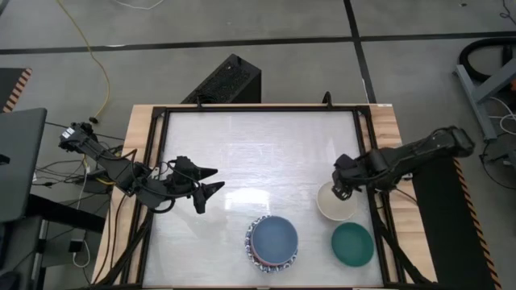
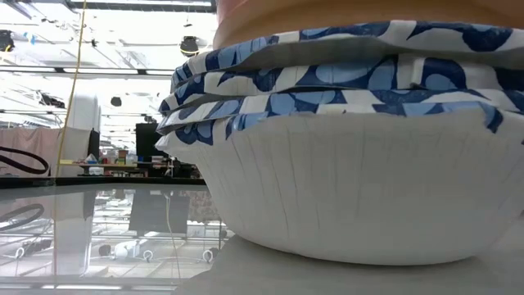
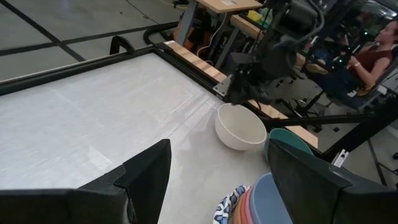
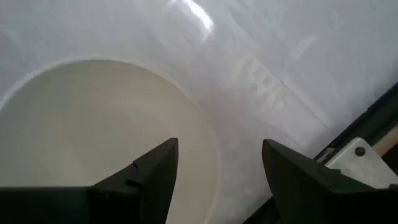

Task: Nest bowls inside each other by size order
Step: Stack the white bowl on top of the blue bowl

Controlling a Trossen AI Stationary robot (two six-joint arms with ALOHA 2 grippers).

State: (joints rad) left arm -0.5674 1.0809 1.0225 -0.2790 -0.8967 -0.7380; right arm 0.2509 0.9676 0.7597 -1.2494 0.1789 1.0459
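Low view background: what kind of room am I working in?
Probably a robotics lab or workshop: bare concrete floor with taped lines, a yellow cable trailing across it, and cluttered workbenches beyond the table.

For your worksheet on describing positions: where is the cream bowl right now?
In the high view the cream bowl sits on the table's right side, directly under the right claw, just above the teal bowl and right of the blue-topped stack.

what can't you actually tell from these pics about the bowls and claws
- Stack of bowls: high view shows only the blue top bowl; how many lie beneath is hidden.
- Low view: the stack fills much of the frame, blocking both arms, the cream bowl and the teal bowl.
- Right claw: wrist view crops the cream bowl's rim.
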